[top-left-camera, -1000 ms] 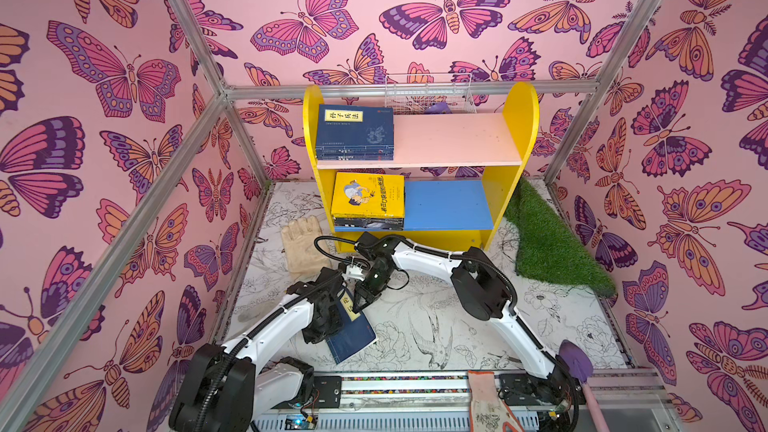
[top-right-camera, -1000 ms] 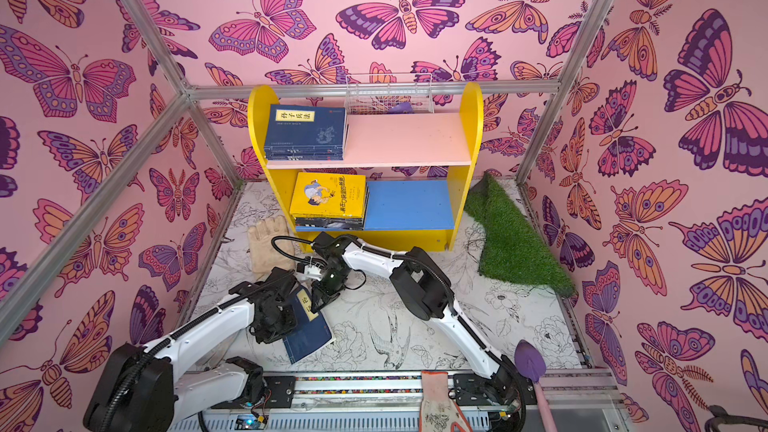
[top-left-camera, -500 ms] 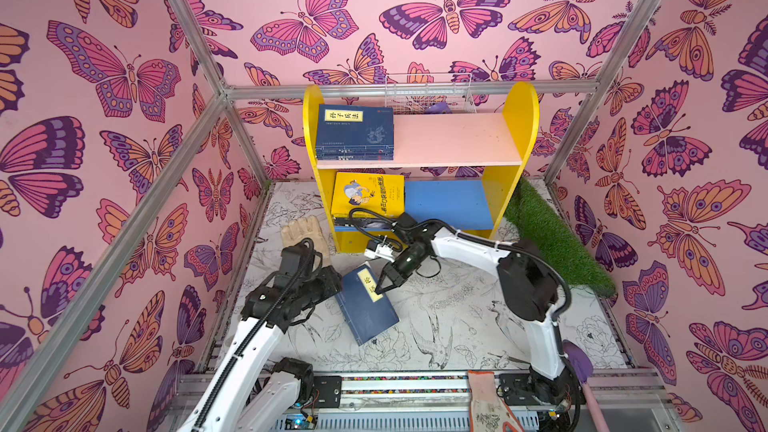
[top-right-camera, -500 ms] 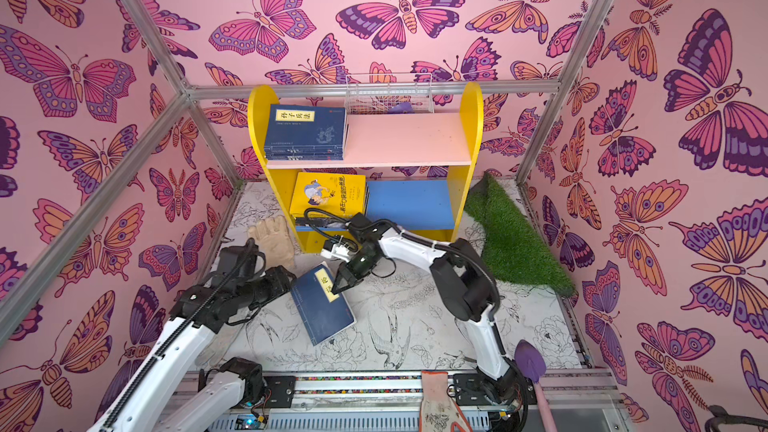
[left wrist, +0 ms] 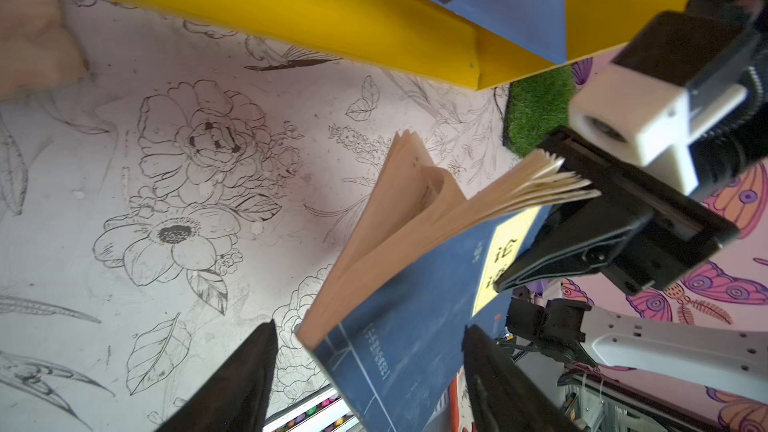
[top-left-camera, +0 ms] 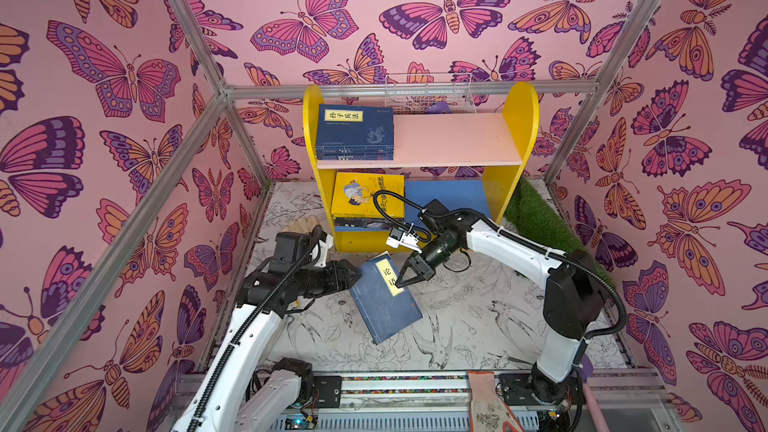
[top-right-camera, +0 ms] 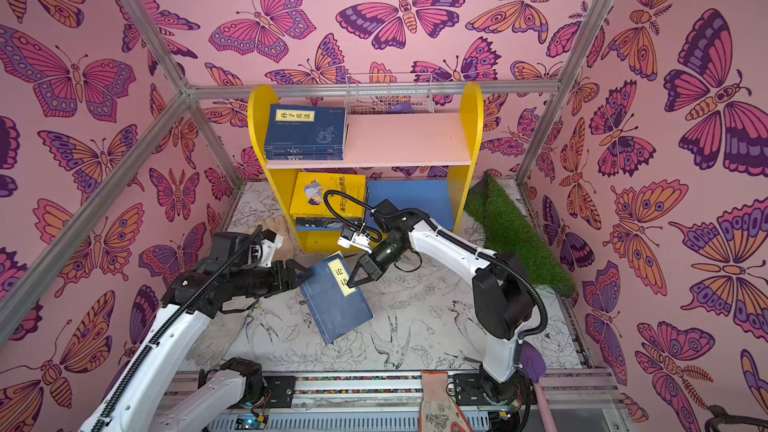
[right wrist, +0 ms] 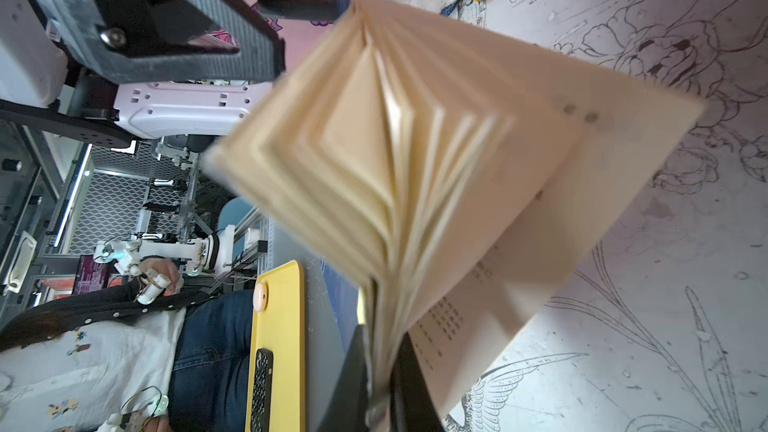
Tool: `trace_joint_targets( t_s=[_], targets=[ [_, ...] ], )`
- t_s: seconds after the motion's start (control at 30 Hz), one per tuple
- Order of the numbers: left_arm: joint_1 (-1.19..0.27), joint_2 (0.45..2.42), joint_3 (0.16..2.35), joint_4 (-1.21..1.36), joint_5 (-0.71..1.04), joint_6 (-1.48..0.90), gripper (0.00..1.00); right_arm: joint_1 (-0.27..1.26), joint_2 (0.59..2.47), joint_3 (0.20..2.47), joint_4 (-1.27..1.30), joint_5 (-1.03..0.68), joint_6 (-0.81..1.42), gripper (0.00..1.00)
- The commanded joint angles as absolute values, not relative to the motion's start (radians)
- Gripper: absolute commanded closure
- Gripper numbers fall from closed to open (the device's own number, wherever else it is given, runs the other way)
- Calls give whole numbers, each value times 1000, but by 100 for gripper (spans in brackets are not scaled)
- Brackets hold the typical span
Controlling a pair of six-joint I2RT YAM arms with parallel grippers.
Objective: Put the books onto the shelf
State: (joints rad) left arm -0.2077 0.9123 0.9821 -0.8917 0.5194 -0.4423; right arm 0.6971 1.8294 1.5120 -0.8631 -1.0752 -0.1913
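My right gripper (top-left-camera: 401, 282) pinches the blue book (top-left-camera: 382, 305); my left gripper (top-left-camera: 354, 277) is apart. I should carry it slowly so it won't flop.

The right hand (right wrist: 380, 388) clamps the book (right wrist: 436, 151), its cream pages fanning open.

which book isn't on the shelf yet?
The navy book pinched in the right gripper, tilted with pages fanning; the rest lie stacked on the shelf.
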Motion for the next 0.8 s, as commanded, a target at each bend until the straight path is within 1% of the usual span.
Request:
trace_joint_targets(
  t_s=[0.0, 0.17, 0.33, 0.37, 0.43, 0.5, 0.6, 0.7, 0.77],
  targets=[
    [-201, 920, 1003, -904, 618, -390, 28, 699, 1807, 1533, -893, -1217, -255, 100],
    [-201, 907, 991, -892, 711, -370, 31, 699, 1767, 1532, -855, -1319, -241, 100],
    [-203, 846, 979, -834, 868, -373, 36, 699, 1761, 1552, -878, -1315, -247, 100],
    [-204, 835, 977, -825, 896, -374, 38, 698, 1763, 1558, -886, -1314, -250, 100],
    [-212, 818, 973, -812, 932, -380, 46, 701, 1774, 1569, -910, -1311, -266, 100],
    [-228, 811, 968, -805, 935, -386, 61, 705, 1779, 1585, -929, -1310, -279, 100],
    [-255, 808, 960, -804, 923, -390, 78, 708, 1783, 1609, -935, -1304, -278, 100],
    [-284, 804, 962, -805, 883, -391, 91, 709, 1783, 1641, -952, -1295, -280, 100],
    [-305, 801, 968, -803, 857, -390, 95, 708, 1777, 1658, -961, -1290, -283, 100]
  ],
)
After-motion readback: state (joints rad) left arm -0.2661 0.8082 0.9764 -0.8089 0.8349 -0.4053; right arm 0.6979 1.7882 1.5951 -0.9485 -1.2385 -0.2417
